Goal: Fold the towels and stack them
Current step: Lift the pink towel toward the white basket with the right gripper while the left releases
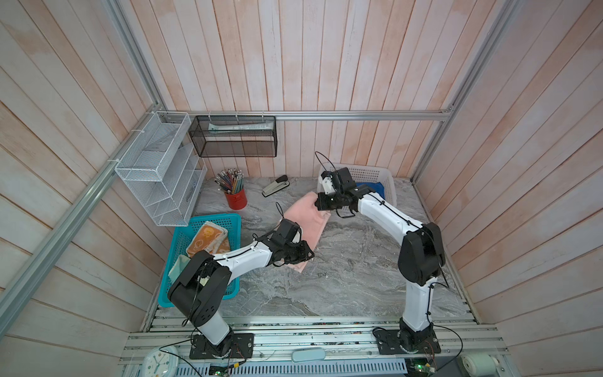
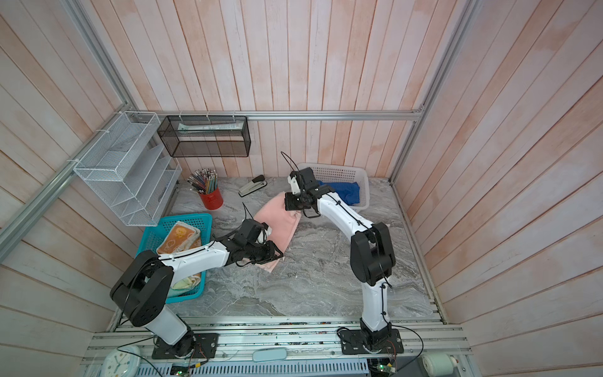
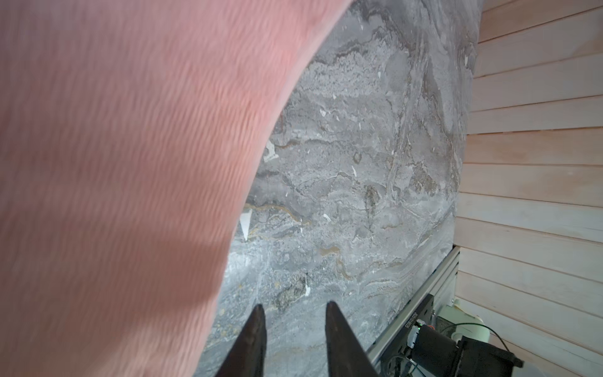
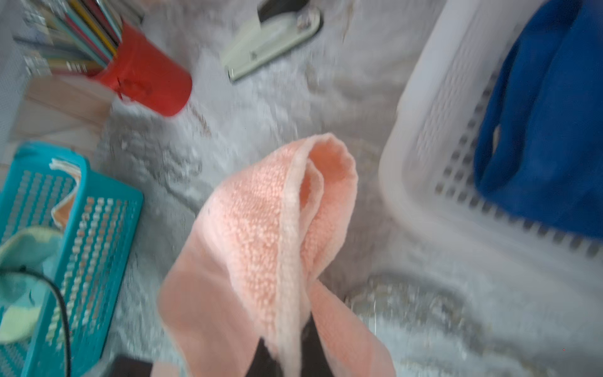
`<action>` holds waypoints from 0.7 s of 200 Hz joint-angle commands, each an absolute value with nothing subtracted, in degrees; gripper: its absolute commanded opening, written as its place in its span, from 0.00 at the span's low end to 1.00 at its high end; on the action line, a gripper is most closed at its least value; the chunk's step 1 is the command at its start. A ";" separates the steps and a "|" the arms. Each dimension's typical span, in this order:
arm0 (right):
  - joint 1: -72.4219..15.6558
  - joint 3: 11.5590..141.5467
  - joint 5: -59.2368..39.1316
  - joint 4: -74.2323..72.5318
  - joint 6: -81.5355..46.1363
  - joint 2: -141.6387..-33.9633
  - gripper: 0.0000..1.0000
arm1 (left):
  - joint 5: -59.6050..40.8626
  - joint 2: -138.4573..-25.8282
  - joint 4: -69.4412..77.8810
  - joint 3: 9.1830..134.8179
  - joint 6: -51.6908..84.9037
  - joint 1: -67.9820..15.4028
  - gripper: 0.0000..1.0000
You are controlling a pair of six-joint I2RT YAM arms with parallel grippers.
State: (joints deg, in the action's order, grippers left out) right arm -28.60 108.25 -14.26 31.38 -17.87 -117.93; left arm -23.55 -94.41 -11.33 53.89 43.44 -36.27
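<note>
A grey marble tabletop (image 1: pixel 352 271) sits inside pale pink plank walls. The right gripper (image 1: pixel 317 205) is closed tight on one corner of the salmon-pink towel (image 1: pixel 303 223). In the right wrist view the cloth folds over the dark fingers and hides most of them.

From that pinch the towel runs down toward the left gripper (image 1: pixel 310 255), whose body lies over the towel's other end in both top views. The left wrist view shows its two fingertips (image 3: pixel 256 326) parted by a modest gap with only bare marble between them. The pink cloth hangs just beside them, ungripped.

Right behind the right gripper stands a white basket (image 1: pixel 368 170) with the royal blue towel (image 1: pixel 375 189) bunched inside. Behind the left gripper, alongside its arm, a teal basket (image 1: pixel 228 219) holds the folded orange-and-cream bunny towel (image 1: pixel 207 240). Nearer the arm's base in the same basket lies the pale yellow and teal towel (image 1: pixel 178 266). A red cup of pencils (image 1: pixel 235 199) and a stapler (image 1: pixel 275 187) stand beyond both grippers, near the back wall.
</note>
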 commanded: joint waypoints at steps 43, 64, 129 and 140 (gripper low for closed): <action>-18.90 140.93 -16.27 47.00 -17.63 -135.87 0.00 | -28.00 -99.67 -8.59 52.45 40.43 -33.05 0.33; -15.96 137.52 -20.09 45.24 -18.67 -137.17 0.00 | -29.04 -101.00 -7.78 52.95 40.43 -32.96 0.33; -15.42 122.64 -24.84 45.90 -16.01 -130.39 0.00 | -28.96 -99.92 -7.71 51.88 41.47 -32.86 0.33; -15.46 117.65 -25.73 45.04 -15.84 -127.49 0.00 | -28.75 -99.24 -7.52 51.26 41.88 -32.85 0.33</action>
